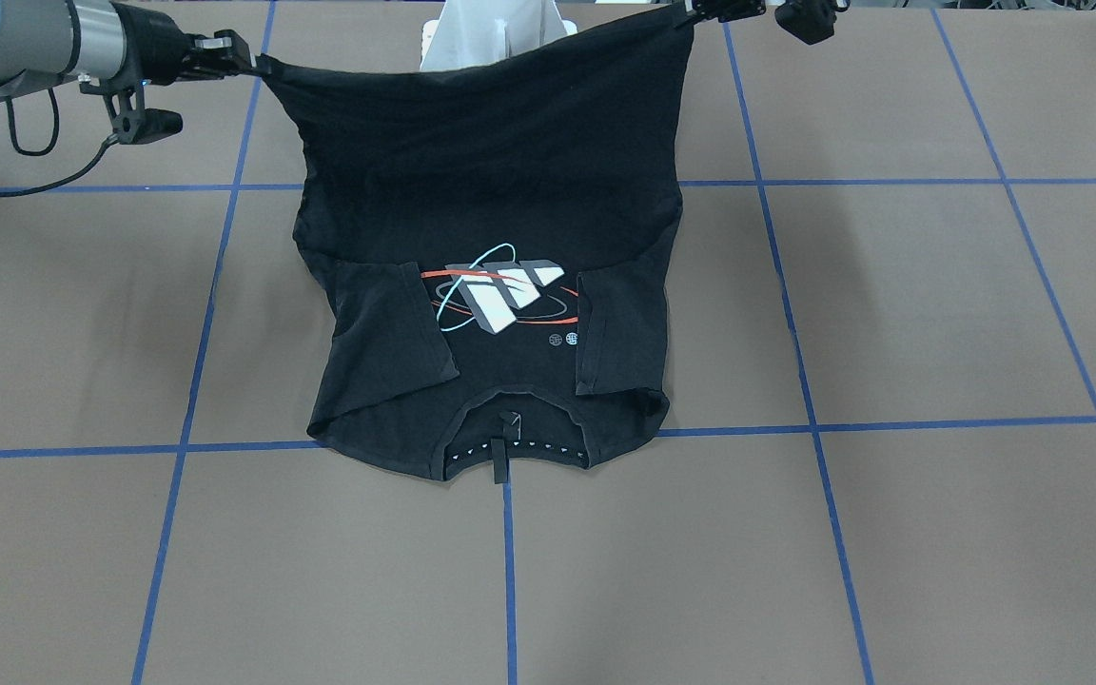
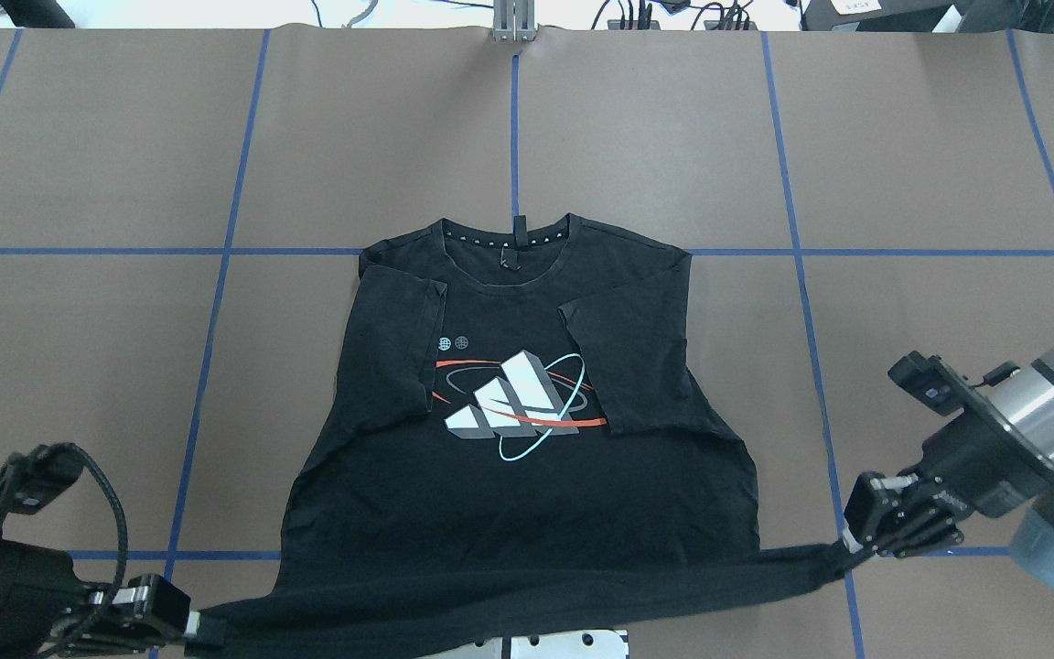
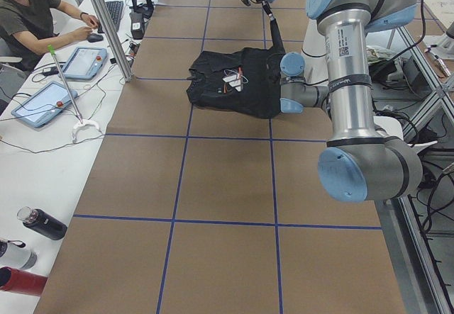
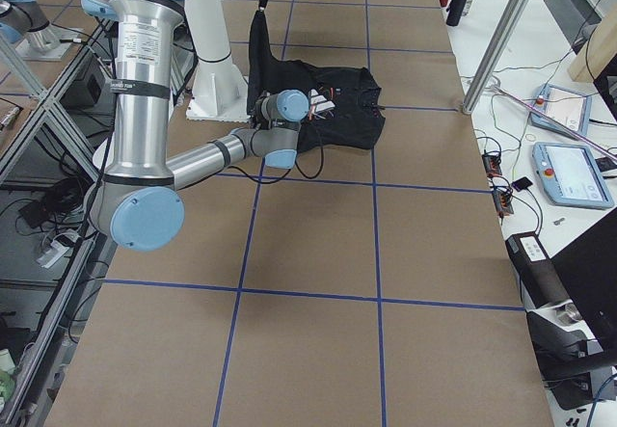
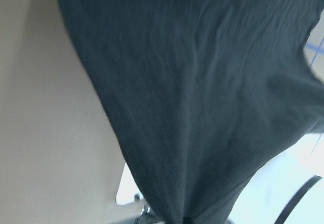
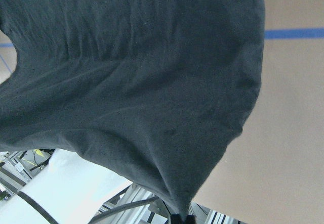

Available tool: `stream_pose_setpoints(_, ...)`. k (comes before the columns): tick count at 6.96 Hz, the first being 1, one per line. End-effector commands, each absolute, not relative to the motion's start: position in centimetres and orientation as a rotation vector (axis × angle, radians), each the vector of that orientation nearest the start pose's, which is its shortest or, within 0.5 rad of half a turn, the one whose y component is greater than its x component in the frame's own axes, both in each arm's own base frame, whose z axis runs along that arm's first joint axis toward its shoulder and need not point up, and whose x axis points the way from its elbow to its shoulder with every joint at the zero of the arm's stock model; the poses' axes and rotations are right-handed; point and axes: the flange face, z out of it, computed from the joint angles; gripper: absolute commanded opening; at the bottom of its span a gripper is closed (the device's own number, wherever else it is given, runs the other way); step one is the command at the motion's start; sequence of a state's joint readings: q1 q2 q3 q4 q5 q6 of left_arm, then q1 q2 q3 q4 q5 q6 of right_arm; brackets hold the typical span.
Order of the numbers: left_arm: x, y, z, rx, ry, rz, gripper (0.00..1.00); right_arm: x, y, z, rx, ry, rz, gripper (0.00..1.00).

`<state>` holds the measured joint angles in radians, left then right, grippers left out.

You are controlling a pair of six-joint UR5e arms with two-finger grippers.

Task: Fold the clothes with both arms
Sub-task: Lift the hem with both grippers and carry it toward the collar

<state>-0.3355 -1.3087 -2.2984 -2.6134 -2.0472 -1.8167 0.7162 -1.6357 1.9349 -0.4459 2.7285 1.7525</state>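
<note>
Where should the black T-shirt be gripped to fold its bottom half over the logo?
At its two bottom corners, each from the outer side, as the left gripper and right gripper shut on the T-shirt do now. The hem stretches raised between them while the collar end lies flat.

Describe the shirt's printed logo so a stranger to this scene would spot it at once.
On the brown table gridded with blue tape, a black T-shirt lies spread at the centre. Below its collar, mid-chest, is the logo: slanted white-grey bars ringed by red and teal ovals, far larger than the two tiny round marks beside it, and the cloth's only colour.
</note>
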Motion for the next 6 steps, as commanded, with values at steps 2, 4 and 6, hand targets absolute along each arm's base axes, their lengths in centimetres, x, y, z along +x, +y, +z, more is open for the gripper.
stream_pose_setpoints(2, 26.5, -26.9, 29.4, -0.153, 1.549, -0.239, 0.00, -25.1, -39.7, 37.8, -0.412, -1.454, 0.056, 0.00)
stream_pose_setpoints(4, 30.5, -33.3, 32.7, -0.111, 1.501, -0.331, 0.00, -24.8, -45.3, 38.1, -0.369, -1.457, 0.133, 0.00)
stream_pose_setpoints(6, 33.2, -37.1, 35.6, -0.062, 1.447, -0.354, 0.00, -23.6, -48.3, 38.6, -0.328, -1.456, 0.195, 0.00)
